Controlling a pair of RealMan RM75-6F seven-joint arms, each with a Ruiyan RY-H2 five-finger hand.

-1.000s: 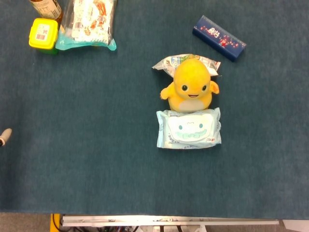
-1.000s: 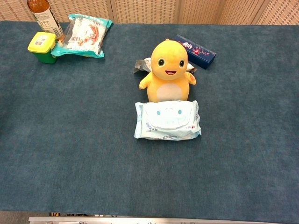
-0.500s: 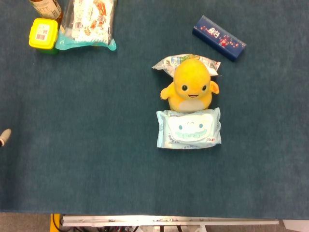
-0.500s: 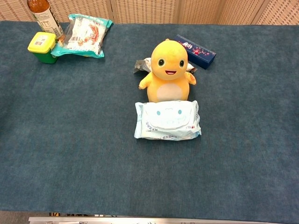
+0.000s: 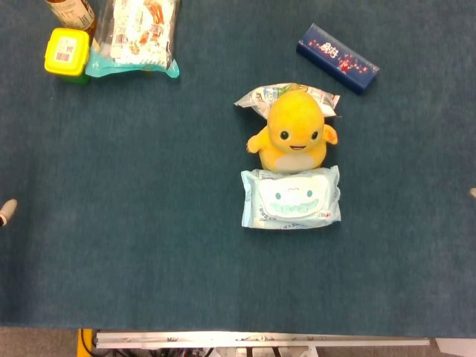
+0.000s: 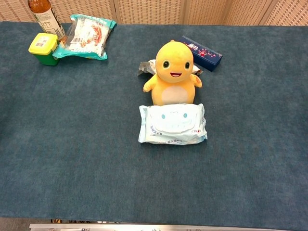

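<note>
Left robot hand (image 5: 7,211): only a fingertip is seen at the left edge of the head view; whether it is spread or curled cannot be told, and nothing is seen held.
Right robot hand (image 5: 473,193): a sliver at the right edge (head view only); its state cannot be told.
Wipes pack (image 5: 291,197): lies flat at mid-bench, touching the plush toy (image 5: 292,138) behind it.
Foil packet (image 5: 262,97): partly hidden under the toy.
Blue box (image 5: 338,58): lies apart, further back.
Risk, toppling: the upright toy is judged likely to be knocked over if the pack is dragged.
Risk, slippage: the soft pack may buckle under a pinch.
Risk, approach: both hands are well apart from the cluster, so a long reach may be misjudged.
</note>
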